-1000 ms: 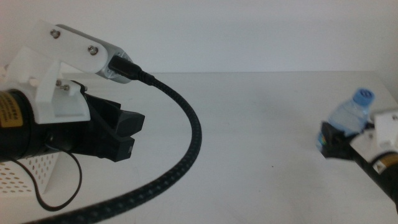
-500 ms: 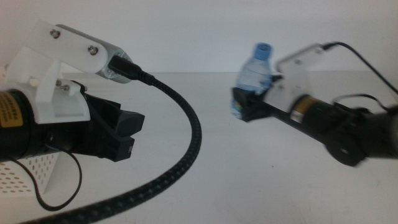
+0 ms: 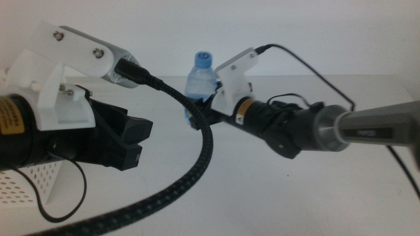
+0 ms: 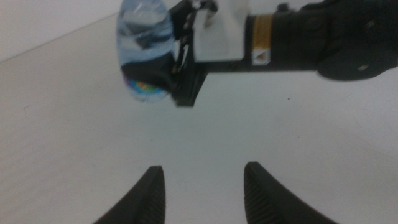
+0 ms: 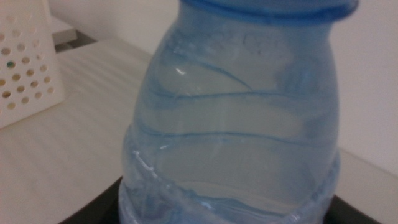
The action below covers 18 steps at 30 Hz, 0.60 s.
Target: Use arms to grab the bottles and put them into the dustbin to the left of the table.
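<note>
Two grippers share the middle view, and only one carries anything. The right gripper (image 3: 197, 113) reaches in from the right side on a long grey and black arm and is clenched on the water bottle (image 3: 199, 82), which stands upright in its grasp with the blue cap on top, raised clear of the table (image 3: 275, 190) near its far edge and just in front of the pale back wall. In the left wrist view the same bottle (image 4: 144, 50) shows its clear body and coloured label band held against the dark jaws of that gripper (image 4: 180, 68), with bare tabletop lying open beneath and on all sides of it. In the right wrist view the bottle (image 5: 233, 118) fills nearly the whole frame, its lower part seated between the dark jaws at the bottom. The left gripper (image 3: 128, 141) hangs at the left of the middle view under its white bolted housing, its thick black cable (image 3: 197, 157) curving across in front of the bottle; in its own wrist view its two jaws stand apart and released (image 4: 202, 193), nothing between them, over plain table (image 4: 74, 124). The dustbin (image 3: 39, 177), white with round holes, sits at the table's left edge below the left arm; its perforated wall (image 5: 22, 59) also shows in the right wrist view, well apart from the bottle, with open tabletop between them.
</note>
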Each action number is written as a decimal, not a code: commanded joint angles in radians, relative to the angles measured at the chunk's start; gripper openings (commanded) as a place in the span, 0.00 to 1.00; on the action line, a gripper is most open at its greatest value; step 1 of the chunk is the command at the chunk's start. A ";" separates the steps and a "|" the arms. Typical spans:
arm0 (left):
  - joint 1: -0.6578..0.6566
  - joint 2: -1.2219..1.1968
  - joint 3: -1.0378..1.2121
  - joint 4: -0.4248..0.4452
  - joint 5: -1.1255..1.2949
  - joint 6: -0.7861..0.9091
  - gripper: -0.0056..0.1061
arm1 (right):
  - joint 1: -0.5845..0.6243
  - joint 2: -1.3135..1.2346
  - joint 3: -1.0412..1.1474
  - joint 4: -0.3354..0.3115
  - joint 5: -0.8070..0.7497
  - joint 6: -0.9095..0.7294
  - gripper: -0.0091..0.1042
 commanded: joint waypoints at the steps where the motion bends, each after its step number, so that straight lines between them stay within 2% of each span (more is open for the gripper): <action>1: -0.003 -0.015 -0.027 -0.004 -0.065 -0.010 0.41 | 0.019 -0.031 -0.077 0.002 -0.112 -0.003 0.08; 15: -0.003 -0.015 -0.027 -0.004 -0.066 -0.010 0.41 | 0.056 0.097 -0.135 0.002 -0.134 -0.011 0.08; 18: -0.003 -0.015 -0.027 -0.004 -0.066 -0.010 0.41 | 0.056 0.105 -0.135 0.002 -0.131 -0.011 0.12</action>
